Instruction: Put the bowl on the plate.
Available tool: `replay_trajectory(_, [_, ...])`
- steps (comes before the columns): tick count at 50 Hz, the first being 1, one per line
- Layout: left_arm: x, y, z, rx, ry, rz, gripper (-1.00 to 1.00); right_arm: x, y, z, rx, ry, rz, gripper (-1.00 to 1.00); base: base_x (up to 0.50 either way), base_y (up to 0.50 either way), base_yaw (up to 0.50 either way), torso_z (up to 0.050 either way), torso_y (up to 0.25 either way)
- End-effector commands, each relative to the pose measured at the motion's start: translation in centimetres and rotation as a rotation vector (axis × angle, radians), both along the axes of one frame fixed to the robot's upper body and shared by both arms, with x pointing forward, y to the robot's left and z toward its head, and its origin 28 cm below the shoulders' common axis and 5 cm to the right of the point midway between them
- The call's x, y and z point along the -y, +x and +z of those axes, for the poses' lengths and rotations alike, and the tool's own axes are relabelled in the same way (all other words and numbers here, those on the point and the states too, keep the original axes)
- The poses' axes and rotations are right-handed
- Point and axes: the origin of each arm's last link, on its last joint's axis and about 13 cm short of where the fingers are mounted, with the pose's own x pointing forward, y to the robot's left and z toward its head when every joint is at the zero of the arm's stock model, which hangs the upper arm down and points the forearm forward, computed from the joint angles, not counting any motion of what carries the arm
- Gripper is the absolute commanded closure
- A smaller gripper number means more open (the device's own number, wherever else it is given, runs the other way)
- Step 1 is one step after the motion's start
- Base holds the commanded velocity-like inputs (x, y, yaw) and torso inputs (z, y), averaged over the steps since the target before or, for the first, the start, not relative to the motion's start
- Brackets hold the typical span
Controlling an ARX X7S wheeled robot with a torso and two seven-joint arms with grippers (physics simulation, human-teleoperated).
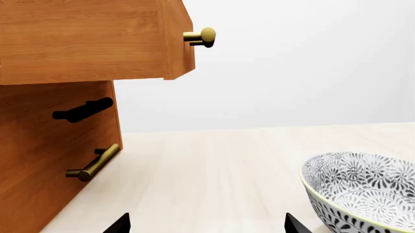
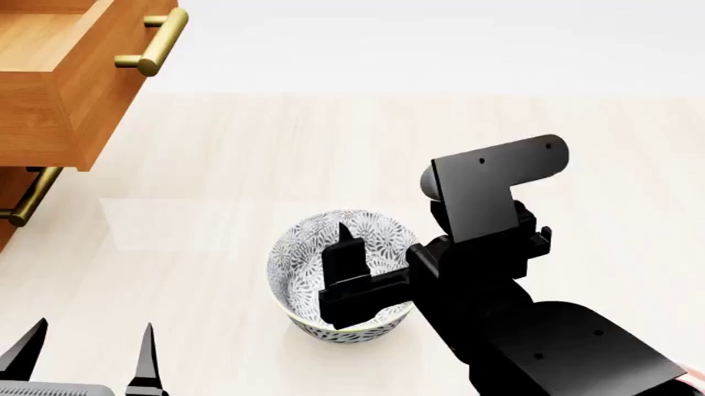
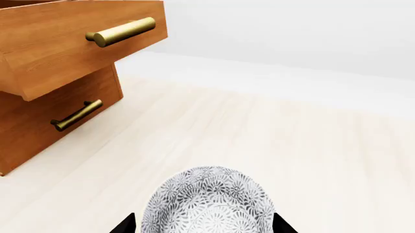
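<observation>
On the pale table (image 2: 330, 148), the right tool (image 2: 350, 280) straddles the bowl (image 2: 303, 256), jaws spread.

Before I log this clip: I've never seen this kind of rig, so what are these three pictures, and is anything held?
It is a simulated two-armed robot. One picture looks down from its head; the other two come from cameras near each pincer. On the pale wooden surface sits a patterned bowl. The right pincer reaches over it, with neither finger inside the bowl; its wrist view shows a fingertip on each side of the bowl, and whether it already grips is unclear. The left pincer is open and holds nothing, with the bowl beside it. A wooden cabinet with brass handles stands at the left, its top drawer pulled out. The edge of a plate is in view at the bottom right of the head picture.
</observation>
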Motion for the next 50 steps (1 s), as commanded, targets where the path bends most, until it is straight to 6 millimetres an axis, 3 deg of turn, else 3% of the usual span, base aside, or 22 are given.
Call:
replay_trajectory(1, [0.0,0.0,0.2,0.004,0.001,0.002,-1.0,-1.0,0.9,1.3,-0.093,-0.038,0.136,-1.0,0.0,0.0,0.0,0.0,0.0])
replay_trajectory(27, [0.0,-0.3,0.7,0.018,0.004,0.0,-1.0,-2.4,4.2,3.5,-0.205,-0.216,0.137,-1.0,0.0,0.0,0.0,0.0,0.0])
replay_trajectory(50, [0.0,-0.4,0.6,0.02,0.003,-0.003,-1.0,-5.7,6.3,2.2,-0.284,-0.399,0.191,-1.0,0.0,0.0,0.0,0.0,0.0])
